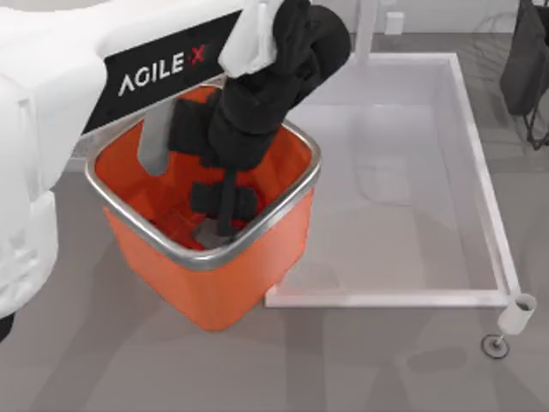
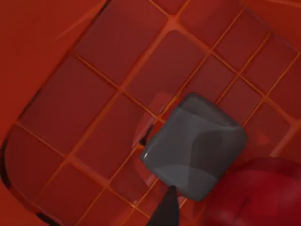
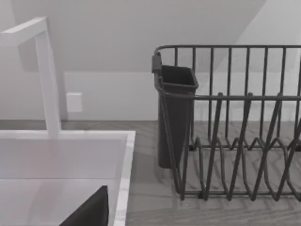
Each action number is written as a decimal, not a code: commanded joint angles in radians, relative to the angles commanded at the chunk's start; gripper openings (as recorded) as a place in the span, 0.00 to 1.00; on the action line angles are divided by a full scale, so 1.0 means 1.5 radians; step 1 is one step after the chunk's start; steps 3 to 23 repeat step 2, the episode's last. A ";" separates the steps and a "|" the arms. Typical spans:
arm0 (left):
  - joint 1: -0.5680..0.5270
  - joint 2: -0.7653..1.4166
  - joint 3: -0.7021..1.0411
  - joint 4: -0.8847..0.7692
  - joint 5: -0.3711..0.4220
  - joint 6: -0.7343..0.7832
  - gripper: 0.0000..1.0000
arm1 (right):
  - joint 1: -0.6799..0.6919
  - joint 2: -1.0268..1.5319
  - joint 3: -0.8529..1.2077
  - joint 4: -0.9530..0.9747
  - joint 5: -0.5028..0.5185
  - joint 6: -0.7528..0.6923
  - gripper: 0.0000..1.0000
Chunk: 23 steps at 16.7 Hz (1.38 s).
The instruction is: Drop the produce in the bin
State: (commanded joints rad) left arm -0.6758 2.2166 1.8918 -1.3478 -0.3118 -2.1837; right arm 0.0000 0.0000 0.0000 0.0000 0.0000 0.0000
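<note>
Take the bin [image 1: 206,275] as your landmark: it stands on the counter [image 1: 343,369] with its silver rim touching or just beside the near-left corner of a shallow white tray [image 1: 480,180], which stretches away to the bin's right. Past the tray's near-right corner you see a small white cylinder [image 1: 517,313] and a little ring-shaped piece [image 1: 495,346] on the counter, and well beyond the tray's far-right side a dark wire dish rack [image 1: 527,64] is cut off by the frame edge. Your left arm reaches down through the bin's mouth and covers much of its inside, so from above the left hand [image 1: 221,206] is a dark mass over the gridded floor and you cannot tell how its fingers stand. The left wrist view looks straight at that floor: a grey rounded block lies on the orange grid, and the produce [image 2: 261,195], deep red, sits at the frame's corner right beside that block, cut off by the edge; whether it is gripped or lying on the floor you cannot tell. The right wrist view looks across the tray's rim to the rack [image 3: 235,122] with its dark cup [image 3: 175,117] and a white post [image 3: 47,75].
</note>
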 joint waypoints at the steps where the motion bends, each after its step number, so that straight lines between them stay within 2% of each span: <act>1: 0.000 0.000 0.000 0.000 0.000 0.000 1.00 | 0.000 0.000 0.000 0.000 0.000 0.000 1.00; 23: 0.000 0.000 0.000 0.000 0.000 0.000 1.00 | 0.000 0.000 0.000 0.000 0.000 0.000 1.00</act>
